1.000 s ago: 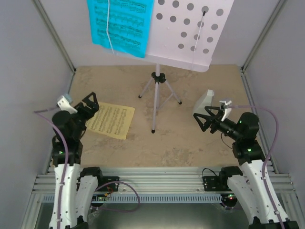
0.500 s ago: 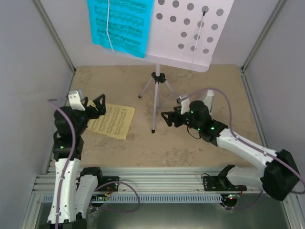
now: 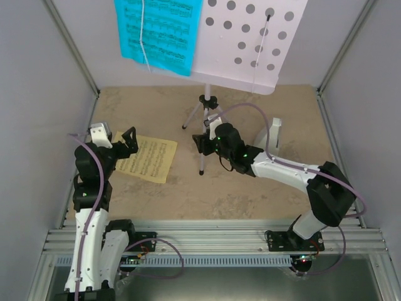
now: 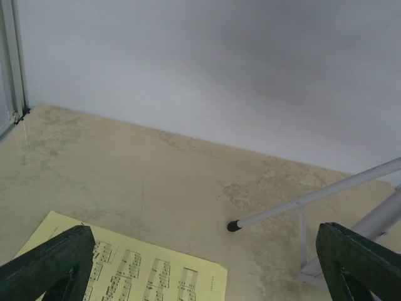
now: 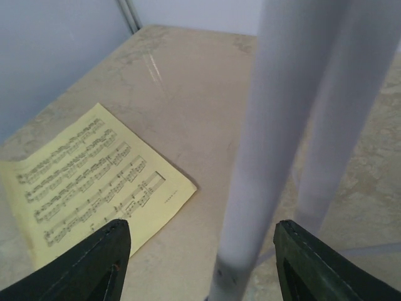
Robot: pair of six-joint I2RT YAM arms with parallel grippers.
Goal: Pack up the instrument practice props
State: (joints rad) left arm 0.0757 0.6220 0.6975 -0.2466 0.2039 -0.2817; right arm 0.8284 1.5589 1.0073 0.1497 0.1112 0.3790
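The white perforated music stand [image 3: 250, 37] rises at the back on a thin tripod [image 3: 207, 119]. The cyan sheet [image 3: 160, 31] hangs on its left side. The yellow sheet [image 3: 145, 158] lies flat on the table at the left. The grey metronome [image 3: 270, 133] stands at the right, partly hidden by my right arm. My right gripper [image 3: 202, 143] is open, with the tripod's front leg [image 5: 276, 125] between its fingers [image 5: 94, 263] and not touching them. My left gripper [image 3: 125, 143] is open and empty over the yellow sheet's [image 4: 125, 269] far edge. A tripod leg [image 4: 313, 197] lies ahead of it.
Grey walls close the table in at the left, back and right, with metal corner posts [image 3: 69, 44]. The aluminium rail [image 3: 200, 238] with both arm bases runs along the near edge. A thin cord [image 3: 145, 37] hangs over the cyan sheet.
My right arm has swung left across the table, from beside the metronome to the tripod's front leg. My left gripper has shifted slightly over the yellow sheet.
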